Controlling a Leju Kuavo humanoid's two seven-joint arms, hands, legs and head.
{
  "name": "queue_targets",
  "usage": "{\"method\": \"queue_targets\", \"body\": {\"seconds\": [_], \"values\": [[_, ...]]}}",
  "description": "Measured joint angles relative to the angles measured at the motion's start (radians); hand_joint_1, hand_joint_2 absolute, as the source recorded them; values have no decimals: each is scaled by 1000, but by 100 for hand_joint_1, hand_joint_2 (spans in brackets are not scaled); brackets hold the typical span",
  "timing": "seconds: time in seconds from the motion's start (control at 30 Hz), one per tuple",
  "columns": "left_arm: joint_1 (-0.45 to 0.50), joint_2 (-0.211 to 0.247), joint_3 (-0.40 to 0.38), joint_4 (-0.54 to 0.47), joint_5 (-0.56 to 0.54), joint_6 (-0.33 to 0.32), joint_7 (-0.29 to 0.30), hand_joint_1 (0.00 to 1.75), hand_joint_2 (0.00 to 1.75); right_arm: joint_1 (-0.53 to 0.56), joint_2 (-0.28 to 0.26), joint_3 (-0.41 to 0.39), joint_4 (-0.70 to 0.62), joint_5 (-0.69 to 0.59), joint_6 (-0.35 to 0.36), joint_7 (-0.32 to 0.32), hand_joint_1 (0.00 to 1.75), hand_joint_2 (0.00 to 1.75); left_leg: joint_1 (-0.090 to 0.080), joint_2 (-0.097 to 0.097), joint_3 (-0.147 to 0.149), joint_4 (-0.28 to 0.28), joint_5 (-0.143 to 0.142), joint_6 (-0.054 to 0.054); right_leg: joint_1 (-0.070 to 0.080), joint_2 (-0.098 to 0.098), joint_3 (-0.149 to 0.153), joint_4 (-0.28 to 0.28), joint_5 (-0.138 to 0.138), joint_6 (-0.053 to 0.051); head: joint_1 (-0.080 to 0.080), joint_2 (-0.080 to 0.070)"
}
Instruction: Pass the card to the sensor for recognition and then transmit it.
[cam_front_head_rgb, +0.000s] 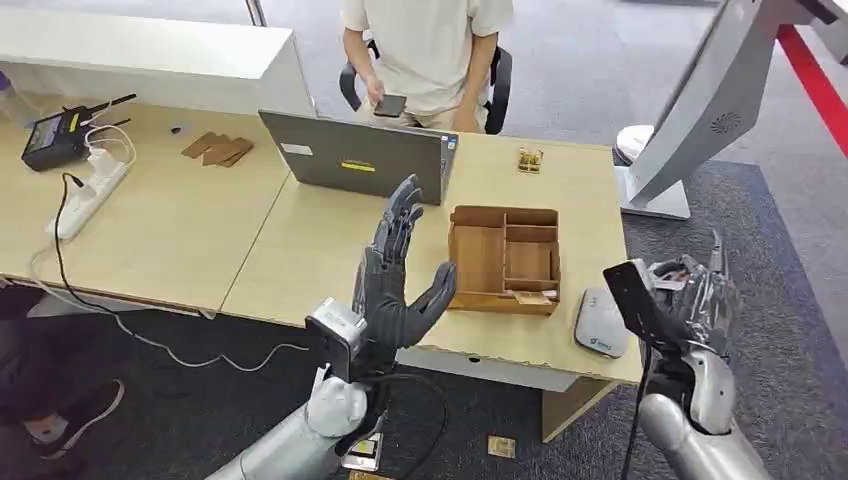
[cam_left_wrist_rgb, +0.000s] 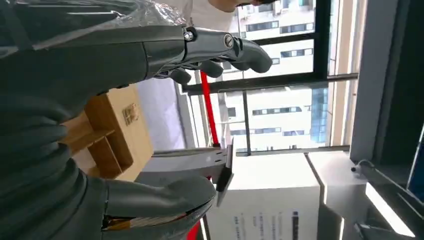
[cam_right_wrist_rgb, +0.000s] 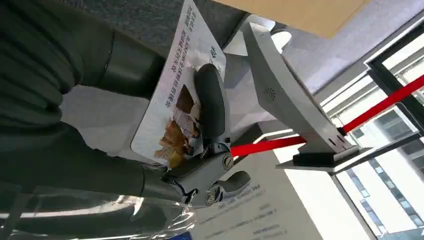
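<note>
My right hand (cam_front_head_rgb: 695, 300) is raised just off the table's front right corner and holds the card. In the right wrist view the card (cam_right_wrist_rgb: 180, 95) is white with printed text and a brownish picture, pinched between the thumb (cam_right_wrist_rgb: 212, 107) and the fingers behind it. A flat white sensor pad (cam_front_head_rgb: 600, 325) lies on the table's front edge, just left of that hand. My left hand (cam_front_head_rgb: 400, 280) is lifted over the front of the table, left of the wooden box, with its fingers spread and nothing in it. The left wrist view also shows this hand (cam_left_wrist_rgb: 150, 60) bare.
A wooden compartment box (cam_front_head_rgb: 505, 260) stands beside the sensor pad, with a grey laptop (cam_front_head_rgb: 360, 155) behind it. A seated person (cam_front_head_rgb: 425, 50) holds a phone across the table. A white kiosk stand (cam_front_head_rgb: 700, 110) rises at the right. A power strip (cam_front_head_rgb: 90, 190) and cables lie at the far left.
</note>
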Motion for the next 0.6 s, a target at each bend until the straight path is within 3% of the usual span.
{"method": "queue_targets", "body": {"seconds": [0.3, 0.6], "values": [[0, 0, -1, -8, 9, 3, -3, 0, 175, 2, 2, -3, -14, -18, 43, -37, 175, 175, 0, 0, -1, 0, 0, 0, 0, 0, 0, 0, 0, 0, 0, 0], [-11, -10, -3, -10, 30, -12, -20, 0, 175, -23, 32, 23, 49, 40, 164, -17, 175, 175, 0, 0, 0, 0, 0, 0, 0, 0, 0, 0, 0, 0, 0, 0]]}}
